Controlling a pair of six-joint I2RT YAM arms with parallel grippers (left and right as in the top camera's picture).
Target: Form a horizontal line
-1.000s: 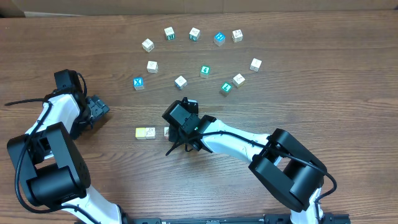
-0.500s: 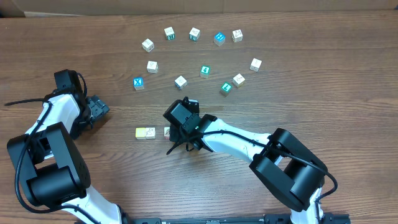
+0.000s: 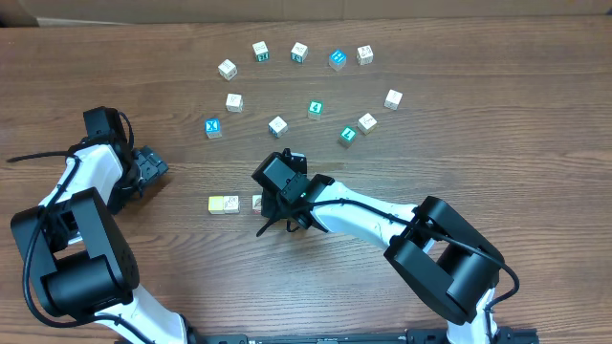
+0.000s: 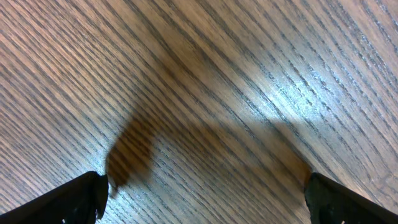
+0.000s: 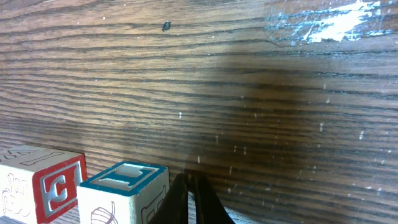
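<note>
A short row of small cubes lies on the wooden table. In the overhead view a pale yellow cube (image 3: 216, 204) touches a white cube (image 3: 231, 204), and a third cube (image 3: 256, 202) shows only partly beside my right arm. In the right wrist view a cube with a teal "L" top (image 5: 124, 186) stands next to a cube with a red letter (image 5: 43, 180). My right gripper (image 5: 189, 202) is shut and empty, its tips just right of the "L" cube and low over the table (image 3: 269, 225). My left gripper (image 4: 205, 199) stands open over bare wood, far left (image 3: 153, 165).
Several loose cubes are scattered in an arc at the back: white ones (image 3: 227, 69) (image 3: 393, 98), blue ones (image 3: 212, 127) (image 3: 337, 59) and teal ones (image 3: 347, 136) (image 3: 315, 110). A cable (image 3: 38, 153) trails off the left arm.
</note>
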